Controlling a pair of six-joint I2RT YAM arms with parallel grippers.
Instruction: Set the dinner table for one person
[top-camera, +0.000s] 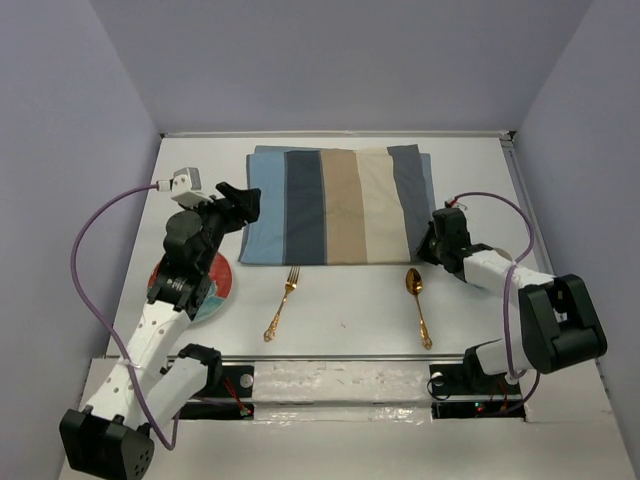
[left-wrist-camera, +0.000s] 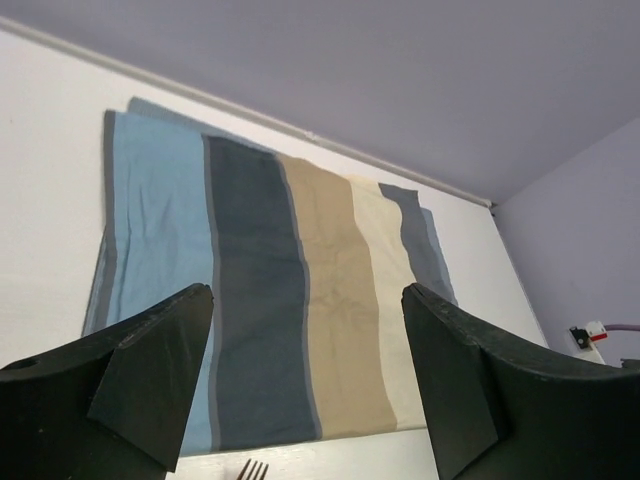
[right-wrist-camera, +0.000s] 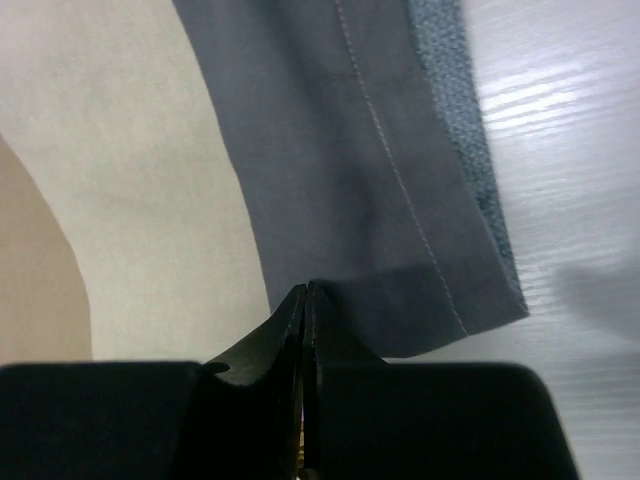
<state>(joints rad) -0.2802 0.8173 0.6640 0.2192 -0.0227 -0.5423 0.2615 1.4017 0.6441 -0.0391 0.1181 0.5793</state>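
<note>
White flat tabletop (top-camera: 340, 325) fills the top view, under a striped cloth placemat (top-camera: 335, 205). The wrist views show the left gripper (left-wrist-camera: 307, 295) spread wide, the right gripper (right-wrist-camera: 305, 292) squeezed shut at the placemat's grey corner.

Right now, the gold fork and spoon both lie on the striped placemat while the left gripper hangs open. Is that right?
Not quite. The fork and spoon lie on the bare dinner table, beside the placemat's near edge, not on it; the top external view shows it. The left gripper does hang open.
</note>
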